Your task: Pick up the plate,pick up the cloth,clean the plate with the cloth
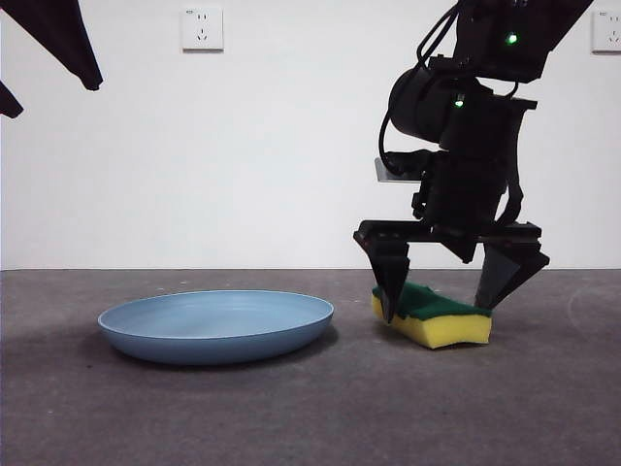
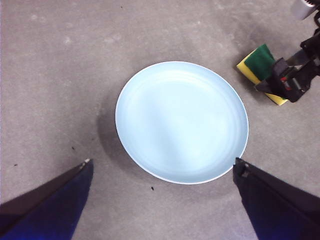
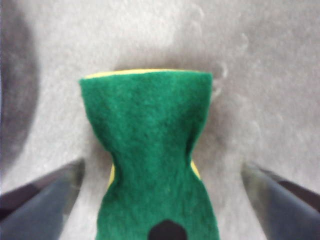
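The light-blue plate (image 1: 215,323) lies flat on the grey table, left of centre; the left wrist view shows it whole (image 2: 181,121). The cloth is a yellow sponge with a green top (image 1: 434,315), lying right of the plate; it also shows in the right wrist view (image 3: 150,150) and the left wrist view (image 2: 257,65). My right gripper (image 1: 448,291) is low over the sponge, open, with one jaw on each side of it, not closed on it. My left gripper (image 2: 162,172) is open and empty, held high above the plate.
Grey table surface all round. A white wall with two power sockets (image 1: 202,28) stands behind. The left arm shows only as a black tip (image 1: 58,39) at the top left corner.
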Controlling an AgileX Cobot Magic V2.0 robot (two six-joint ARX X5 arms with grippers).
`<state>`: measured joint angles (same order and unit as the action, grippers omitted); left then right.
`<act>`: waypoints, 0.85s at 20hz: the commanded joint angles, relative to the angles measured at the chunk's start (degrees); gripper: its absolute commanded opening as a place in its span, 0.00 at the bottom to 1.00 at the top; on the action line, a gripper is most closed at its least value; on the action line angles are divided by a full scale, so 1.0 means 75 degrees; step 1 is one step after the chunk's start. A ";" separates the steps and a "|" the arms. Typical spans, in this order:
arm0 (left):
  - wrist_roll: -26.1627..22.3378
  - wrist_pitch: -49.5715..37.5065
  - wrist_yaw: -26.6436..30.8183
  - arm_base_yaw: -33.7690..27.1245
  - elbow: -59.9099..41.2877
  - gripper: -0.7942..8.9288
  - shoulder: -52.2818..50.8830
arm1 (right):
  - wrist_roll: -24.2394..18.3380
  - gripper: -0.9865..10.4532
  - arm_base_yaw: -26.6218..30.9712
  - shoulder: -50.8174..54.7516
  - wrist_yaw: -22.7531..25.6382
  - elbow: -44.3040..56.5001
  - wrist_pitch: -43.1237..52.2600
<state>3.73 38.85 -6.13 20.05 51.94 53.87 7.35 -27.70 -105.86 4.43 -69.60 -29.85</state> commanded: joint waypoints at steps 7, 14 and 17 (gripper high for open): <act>-0.0003 -0.0428 0.0221 0.0020 -0.0050 0.43 -0.0006 | -0.0143 0.33 -0.0038 0.2250 -0.0807 0.0058 -0.1550; -0.0460 -0.0714 0.0204 0.0029 -0.0102 0.07 -0.0041 | -0.0405 0.08 -0.0501 0.4170 -0.0970 0.0356 -0.0973; -0.0527 -0.1501 0.0169 0.0029 -0.0667 0.07 -0.0443 | -0.0455 0.08 -0.0688 0.5053 -0.0962 0.1253 0.0029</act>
<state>0.82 28.18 -4.89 20.05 47.99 50.96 4.47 -32.71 -68.10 -2.85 -61.82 -30.06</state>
